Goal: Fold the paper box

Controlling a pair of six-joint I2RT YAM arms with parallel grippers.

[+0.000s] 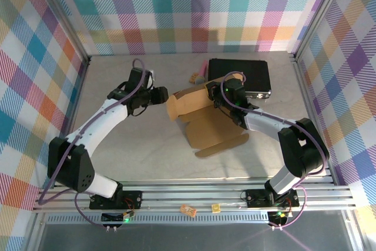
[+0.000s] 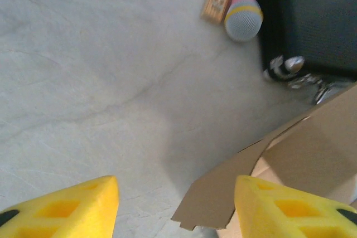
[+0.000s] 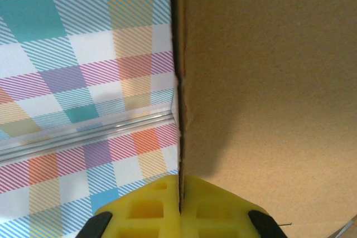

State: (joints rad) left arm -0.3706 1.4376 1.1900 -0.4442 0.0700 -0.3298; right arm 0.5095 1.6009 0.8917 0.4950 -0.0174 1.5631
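Paper box (image 1: 205, 127) sits part-folded mid-worktop, toward the far edge beside the black case (image 1: 241, 74). Right gripper (image 3: 179, 188) pinches a raised panel. Left gripper (image 2: 175, 193) stands wide, empty, beside a flap. Step judged: raising walls. Next: left must grasp that flap.

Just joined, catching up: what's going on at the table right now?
Two arms are folding a brown corrugated cardboard box, a die-cut sheet lying partly folded mid-table. The right gripper is shut on the edge of one raised panel. The left gripper is open at the sheet's left end, a loose flap beside one finger, gripping nothing. The box is not yet formed. A black rectangular case and a pink microphone sit behind it.
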